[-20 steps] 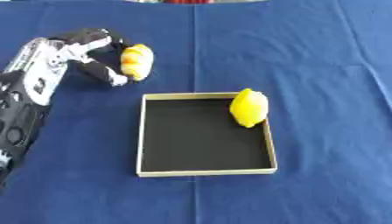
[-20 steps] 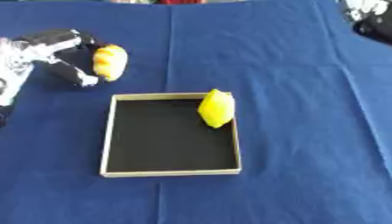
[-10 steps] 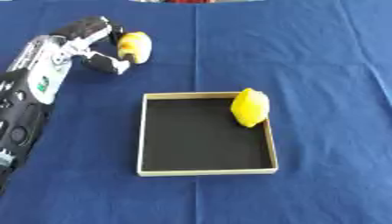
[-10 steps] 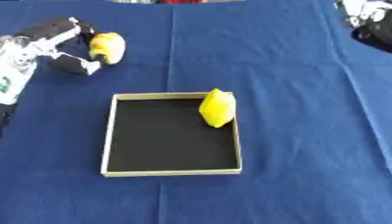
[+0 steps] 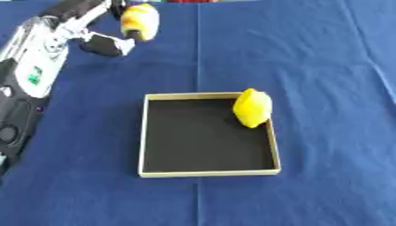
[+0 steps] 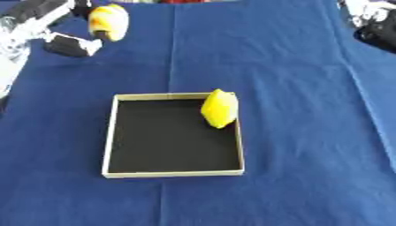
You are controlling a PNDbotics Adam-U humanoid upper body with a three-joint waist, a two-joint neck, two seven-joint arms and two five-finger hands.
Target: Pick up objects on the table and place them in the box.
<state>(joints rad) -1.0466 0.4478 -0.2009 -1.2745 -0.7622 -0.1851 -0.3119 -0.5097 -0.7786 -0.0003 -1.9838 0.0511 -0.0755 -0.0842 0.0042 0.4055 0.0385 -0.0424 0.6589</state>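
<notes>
My left hand (image 5: 107,39) is raised at the upper left, shut on a yellow and orange rounded object (image 5: 140,21) held above the blue table. A shallow box (image 5: 158,170) with a black floor and pale rim lies in the middle. A yellow lemon (image 5: 252,107) rests inside it, leaning against the far right corner. My right hand (image 6: 370,18) shows only partly at the upper right corner of the right eye view; how its fingers stand is unclear.
A blue cloth (image 5: 325,66) covers the whole table, with a crease running down the middle. My left arm (image 5: 27,84) stretches along the left side of the view.
My left hand has lifted the yellow and orange object up and farther from me. The lemon and box have not moved.
</notes>
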